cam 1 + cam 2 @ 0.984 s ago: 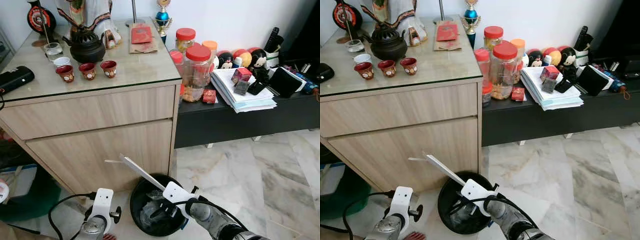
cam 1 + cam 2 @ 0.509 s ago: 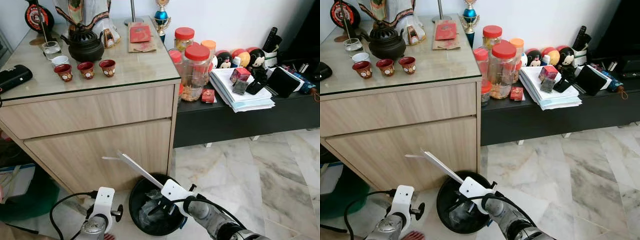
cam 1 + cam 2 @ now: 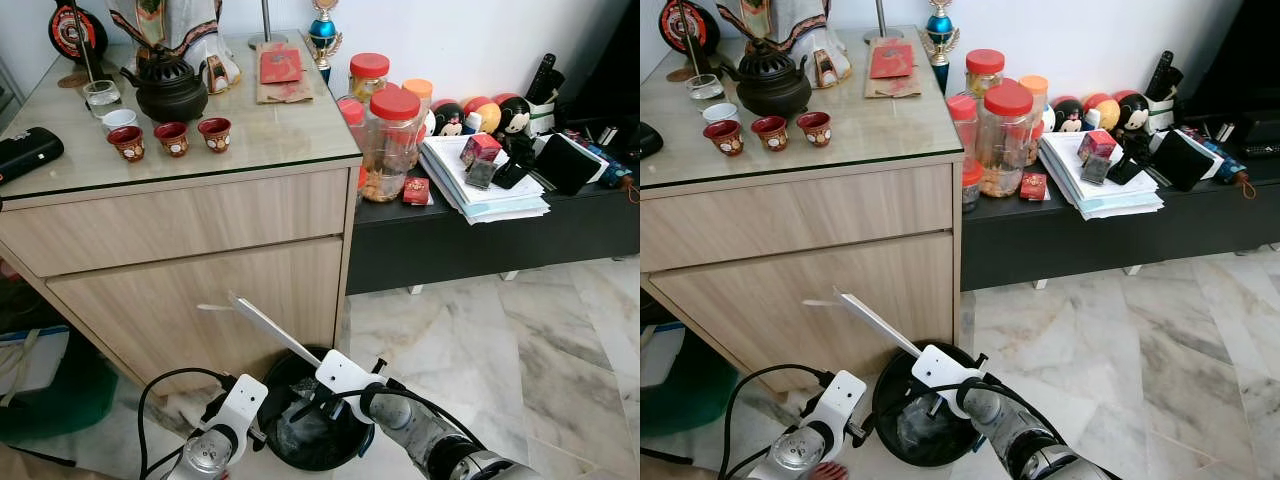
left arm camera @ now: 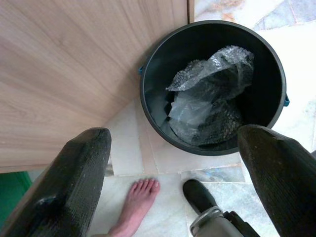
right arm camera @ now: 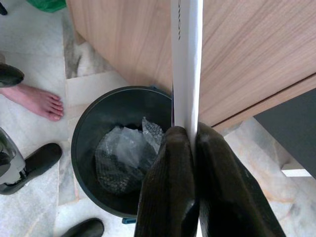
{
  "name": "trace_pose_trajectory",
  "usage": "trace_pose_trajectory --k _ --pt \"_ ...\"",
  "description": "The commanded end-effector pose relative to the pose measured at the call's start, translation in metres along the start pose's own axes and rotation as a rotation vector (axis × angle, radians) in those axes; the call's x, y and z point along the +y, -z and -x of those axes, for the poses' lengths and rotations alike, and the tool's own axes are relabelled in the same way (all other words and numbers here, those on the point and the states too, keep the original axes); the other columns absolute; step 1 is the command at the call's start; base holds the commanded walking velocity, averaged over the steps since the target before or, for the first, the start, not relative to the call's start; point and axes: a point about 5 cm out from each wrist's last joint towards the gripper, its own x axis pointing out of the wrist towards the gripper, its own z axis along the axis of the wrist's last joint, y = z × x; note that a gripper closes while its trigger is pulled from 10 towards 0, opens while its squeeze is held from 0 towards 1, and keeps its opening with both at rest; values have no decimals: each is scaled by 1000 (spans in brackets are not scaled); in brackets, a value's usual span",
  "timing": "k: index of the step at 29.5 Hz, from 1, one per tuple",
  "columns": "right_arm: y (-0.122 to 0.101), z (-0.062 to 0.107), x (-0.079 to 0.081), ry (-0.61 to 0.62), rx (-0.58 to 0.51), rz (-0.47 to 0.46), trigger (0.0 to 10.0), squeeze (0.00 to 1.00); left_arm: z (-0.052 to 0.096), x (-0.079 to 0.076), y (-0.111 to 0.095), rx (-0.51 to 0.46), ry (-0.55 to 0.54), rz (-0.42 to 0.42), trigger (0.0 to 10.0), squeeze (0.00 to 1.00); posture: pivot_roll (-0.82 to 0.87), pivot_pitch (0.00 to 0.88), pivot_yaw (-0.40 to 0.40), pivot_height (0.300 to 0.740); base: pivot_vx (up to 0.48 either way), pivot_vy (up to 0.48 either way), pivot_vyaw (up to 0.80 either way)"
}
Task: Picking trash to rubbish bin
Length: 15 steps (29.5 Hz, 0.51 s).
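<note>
White strip (image 5: 186,64) pinched in right hand (image 5: 195,143) | above bin (image 3: 283,380) | left hand (image 4: 173,163) open | lower your strip's end into bin, then release.

- A dark teapot (image 3: 172,92) and three red cups (image 3: 172,138) are sitting on the wooden cabinet (image 3: 190,230).
- Red-lidded jars (image 3: 392,140) are standing beside stacked papers (image 3: 480,185) on the black shelf (image 3: 480,240).
- A bare foot (image 4: 138,206) is resting on the marble floor (image 3: 480,340).

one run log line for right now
phase: over bin | right gripper: shut on white strip, above black bin | left gripper: open, beside bin | bin: holds bubble wrap | strip: unreleased
</note>
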Motion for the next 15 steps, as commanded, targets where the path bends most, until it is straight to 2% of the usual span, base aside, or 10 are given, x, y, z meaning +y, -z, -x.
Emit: trace_pose_trajectory --k 1,15 --pt "-4 -1 -1 -1 -7 -10 10000 1000 2 -3 5 10 19 -24 10000 0 79 84 -32 740 0 0 0" --pt "-4 -1 -1 16 -4 -21 10000 1000 2 -3 6 18 18 -22 10000 0 78 85 -32 740 0 0 0"
